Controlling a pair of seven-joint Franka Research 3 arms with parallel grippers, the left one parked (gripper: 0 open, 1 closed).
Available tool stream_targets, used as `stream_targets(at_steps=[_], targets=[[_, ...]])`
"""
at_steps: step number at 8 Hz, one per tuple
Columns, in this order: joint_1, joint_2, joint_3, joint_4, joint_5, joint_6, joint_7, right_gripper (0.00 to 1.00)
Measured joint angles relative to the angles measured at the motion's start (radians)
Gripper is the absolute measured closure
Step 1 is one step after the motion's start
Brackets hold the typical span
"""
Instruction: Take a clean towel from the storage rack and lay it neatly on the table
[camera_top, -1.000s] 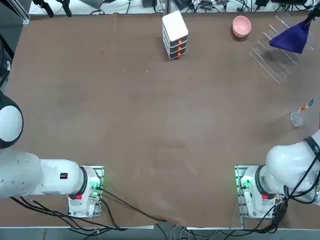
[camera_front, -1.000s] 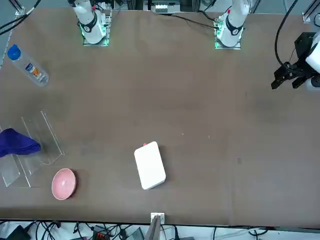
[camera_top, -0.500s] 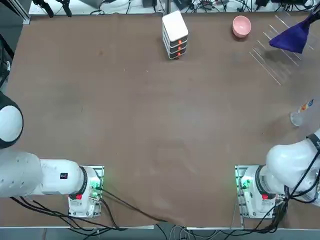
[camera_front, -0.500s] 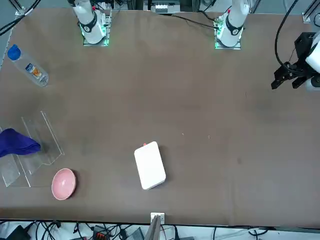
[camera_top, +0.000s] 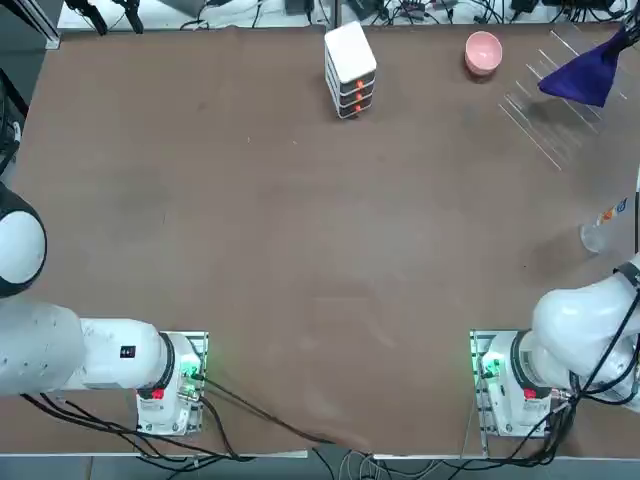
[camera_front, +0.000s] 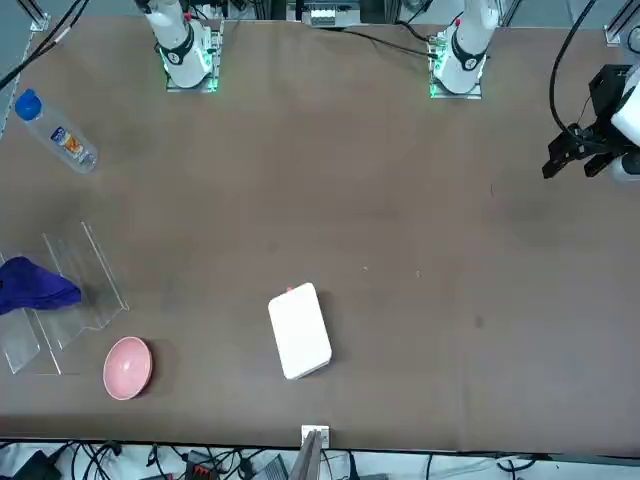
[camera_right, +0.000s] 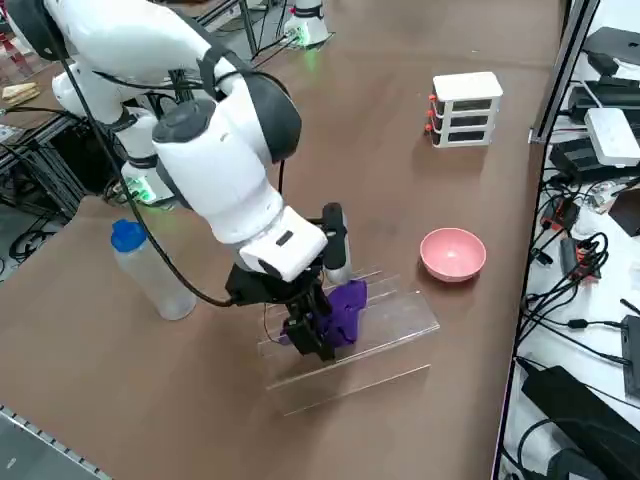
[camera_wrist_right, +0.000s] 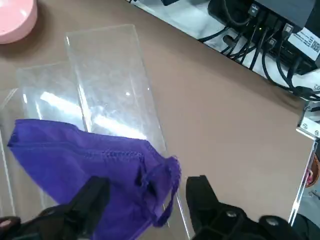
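Towel (camera_wrist_right: 90, 160) on storage rack (camera_wrist_right: 112, 85) sits between parted end effector (camera_wrist_right: 147, 197) fingers.

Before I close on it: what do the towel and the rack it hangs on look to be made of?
The towel looks like soft matte woven cloth, deep purple, draping in folds with a stitched hem. The storage rack seems clear glossy plastic, perhaps acrylic: the table shows through it and it catches highlights. The right gripper stands open around the towel's corner.
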Motion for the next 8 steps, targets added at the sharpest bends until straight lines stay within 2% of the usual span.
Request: stream_targets(at_steps=[1, 3, 4, 5, 8], targets=[[0.000, 0.007, 0.002, 0.000, 0.000, 0.014, 0.000, 0.13], [0.000, 0.008, 0.004, 0.001, 0.000, 0.021, 0.000, 0.57], [0.000, 0.007, 0.004, 0.003, 0.000, 0.021, 0.000, 0.76], [0.000, 0.006, 0.006, 0.005, 0.001, 0.021, 0.000, 0.90], [0.001, -0.002, 0.021, 0.007, 0.004, 0.002, 0.002, 0.95]])
